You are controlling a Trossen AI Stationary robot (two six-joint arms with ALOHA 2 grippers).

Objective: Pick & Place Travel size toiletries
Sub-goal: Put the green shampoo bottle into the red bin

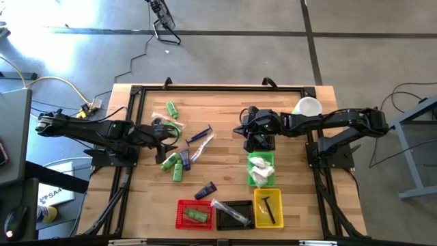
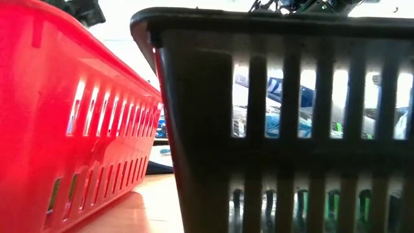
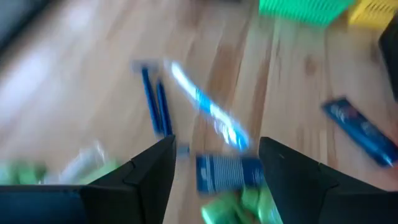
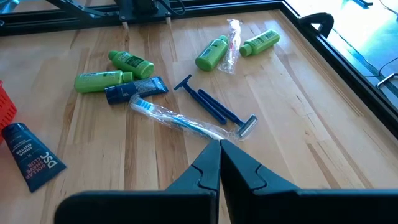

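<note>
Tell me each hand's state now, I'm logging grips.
Left hand: open, holding nothing.
Right hand: closed, holding nothing.

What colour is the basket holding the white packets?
Green basket, with the white packets inside; it shows best in the high view.
</note>
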